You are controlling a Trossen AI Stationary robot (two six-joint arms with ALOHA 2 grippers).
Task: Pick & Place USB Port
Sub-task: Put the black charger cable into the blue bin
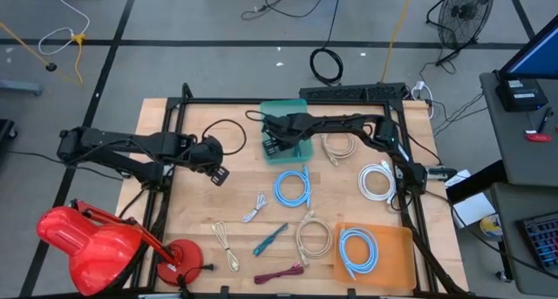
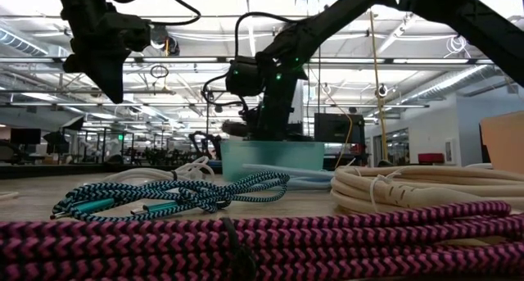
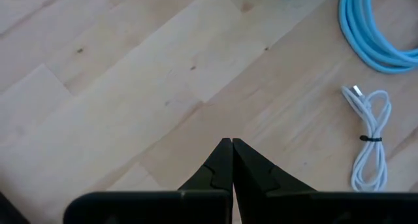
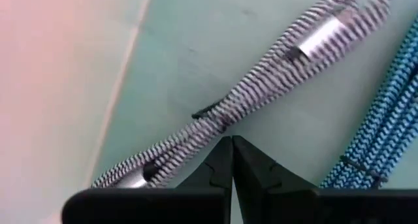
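A big open lab: a wooden counter [image 1: 192,220] on a grey floor [image 1: 174,20], long ceiling lights [image 2: 205,19], a fan [image 1: 466,16] nearby.

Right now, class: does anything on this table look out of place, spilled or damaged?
Nothing stands out. The cables lie coiled and apart on the table, one blue coil on the orange tray. The right gripper, shut, hangs over a striped cable in the green bin.

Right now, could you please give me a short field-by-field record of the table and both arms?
left gripper: shut, empty, above bare wood
right gripper: shut, empty, over the green bin
in bin: striped cable, blue braided cable
orange tray: one blue coil
table: more cables loose
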